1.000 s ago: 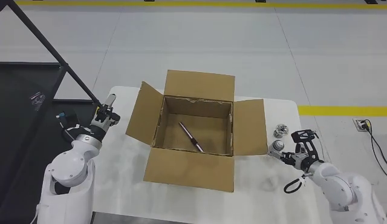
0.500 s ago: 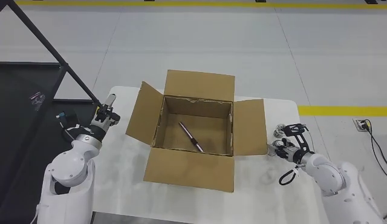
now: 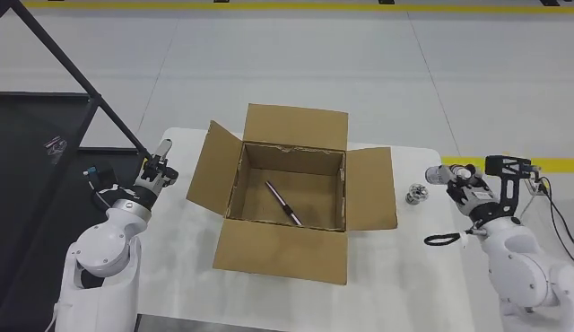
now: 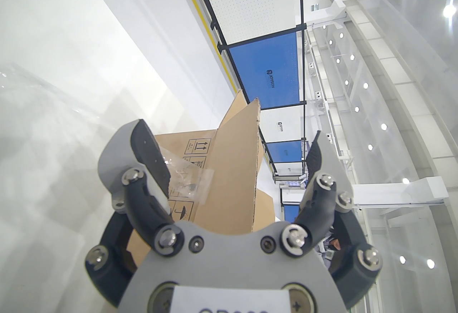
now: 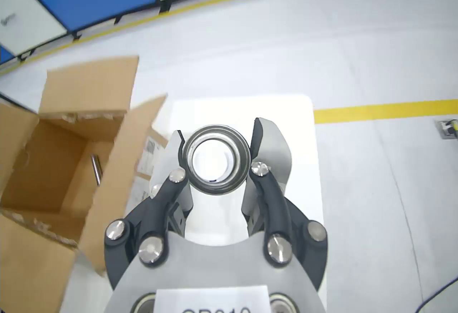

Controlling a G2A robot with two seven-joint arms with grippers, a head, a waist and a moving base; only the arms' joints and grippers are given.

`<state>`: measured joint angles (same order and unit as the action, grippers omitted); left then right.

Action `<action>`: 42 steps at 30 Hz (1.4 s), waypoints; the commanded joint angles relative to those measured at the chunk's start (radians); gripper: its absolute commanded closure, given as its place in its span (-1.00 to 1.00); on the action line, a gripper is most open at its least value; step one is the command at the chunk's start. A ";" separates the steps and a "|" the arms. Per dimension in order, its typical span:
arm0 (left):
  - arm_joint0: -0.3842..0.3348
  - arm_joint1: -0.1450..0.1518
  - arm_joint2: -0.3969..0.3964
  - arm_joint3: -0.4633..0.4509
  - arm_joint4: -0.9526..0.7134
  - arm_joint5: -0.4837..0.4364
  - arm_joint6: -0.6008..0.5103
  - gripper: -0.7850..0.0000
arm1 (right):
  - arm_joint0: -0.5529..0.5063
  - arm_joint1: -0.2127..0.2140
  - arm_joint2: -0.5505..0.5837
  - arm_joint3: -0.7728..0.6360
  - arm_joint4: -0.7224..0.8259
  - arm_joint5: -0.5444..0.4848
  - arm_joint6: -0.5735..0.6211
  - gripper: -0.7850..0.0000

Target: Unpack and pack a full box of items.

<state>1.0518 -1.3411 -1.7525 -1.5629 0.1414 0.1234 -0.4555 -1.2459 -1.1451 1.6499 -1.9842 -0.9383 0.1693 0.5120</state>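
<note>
Nearest to me, the right gripper (image 5: 217, 131) is closed on a metal can (image 5: 239, 171). One finger presses each side of the rim, and the can's end faces my wrist camera. It hangs in the air with the bare table (image 5: 229, 110) below the jaws. I judge it is lifted clear for carrying across.

Just beyond those fingertips, towards the box, a small metal part (image 3: 415, 193) sits on the table. It is near the box's side flap (image 3: 370, 188) but apart from it. Farther out from the right jaws stands the open box (image 3: 278, 251). All its flaps are folded outward, which leaves the mouth free for a drop from above. On its floor lies a slim dark rod (image 3: 283, 203), set diagonally with its near end at the front wall. I take the box as being packed, with the can next to go in.

On the far side of the box, the left gripper (image 3: 160, 172) hovers with its jaws spread wide and nothing between them. Clear tape on the box's side shows just beside one finger. I cannot tell whether it touches the pad. The box flap rises just past those fingertips.
</note>
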 commanded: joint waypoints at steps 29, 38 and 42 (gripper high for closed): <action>0.000 0.000 0.000 0.000 0.000 0.000 0.000 -1.00 | 0.928 -0.351 -1.115 1.130 0.085 -0.136 0.145 0.81; 0.000 0.000 0.000 0.000 0.000 0.000 0.000 -1.00 | 0.970 -0.417 -1.133 1.291 0.109 -0.182 0.103 -0.66; 0.000 0.000 0.000 0.000 0.000 0.000 0.000 -1.00 | 0.979 -0.428 -1.123 1.313 0.105 -0.189 0.091 -0.73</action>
<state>1.0518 -1.3411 -1.7525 -1.5629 0.1414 0.1234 -0.4555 -0.2682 -1.5717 0.5241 -0.6731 -0.8319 -0.0186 0.6051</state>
